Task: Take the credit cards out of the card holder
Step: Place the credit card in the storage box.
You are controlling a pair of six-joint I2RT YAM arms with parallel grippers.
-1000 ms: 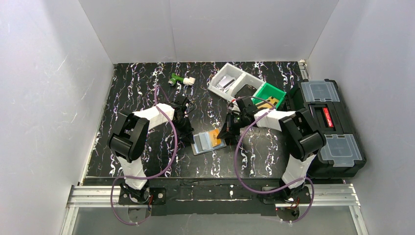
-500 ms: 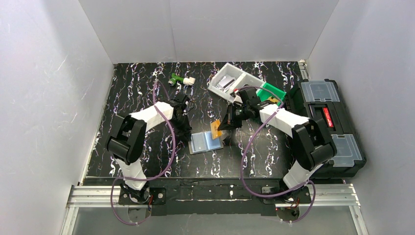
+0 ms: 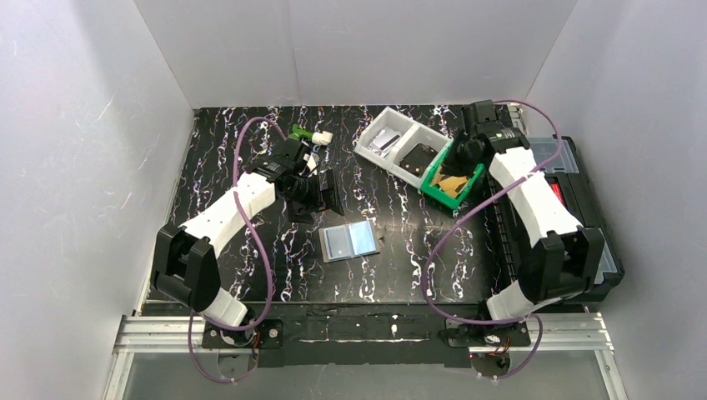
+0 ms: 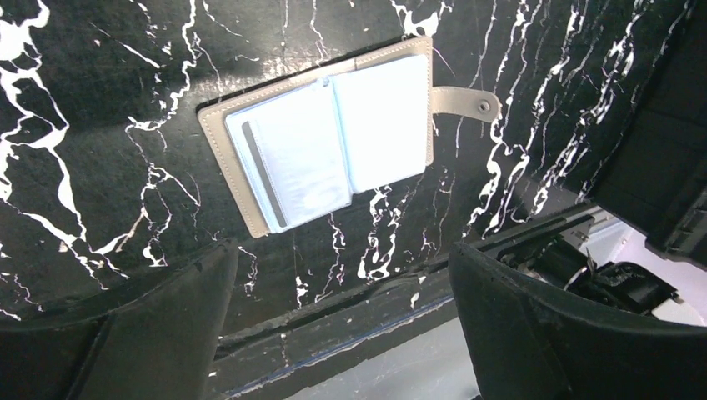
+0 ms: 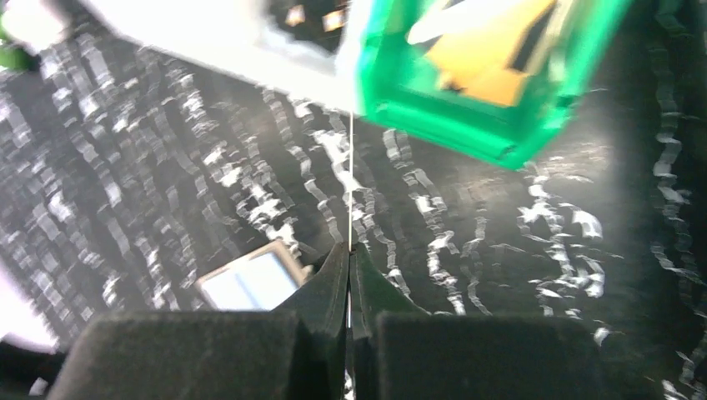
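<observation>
Lying open and flat on the black marbled table [image 3: 250, 167], the card holder [image 3: 349, 242] is seen near the middle of the top view, its pale sleeves facing up and its snap tab at the right side. The left gripper [image 3: 319, 198] is held up and to the left of it, clear of it, with the jaws spread wide and nothing between them. In the left wrist view the card holder [image 4: 321, 146] fills the upper middle of the frame, above the left gripper [image 4: 340, 258], and a pale credit card [image 4: 288, 171] with a dark stripe is seen inside the left sleeve.

The right gripper [image 3: 460, 155] is placed at the upper right of the top view, over the green bin [image 3: 433, 185], well apart from the card holder. In the right wrist view its jaws are pressed together on a thin card [image 5: 350, 183] seen edge-on, whose colour cannot be told. The green bin [image 5: 500, 142] is at the top of that frame and the card holder [image 5: 250, 283] at lower left.
</observation>
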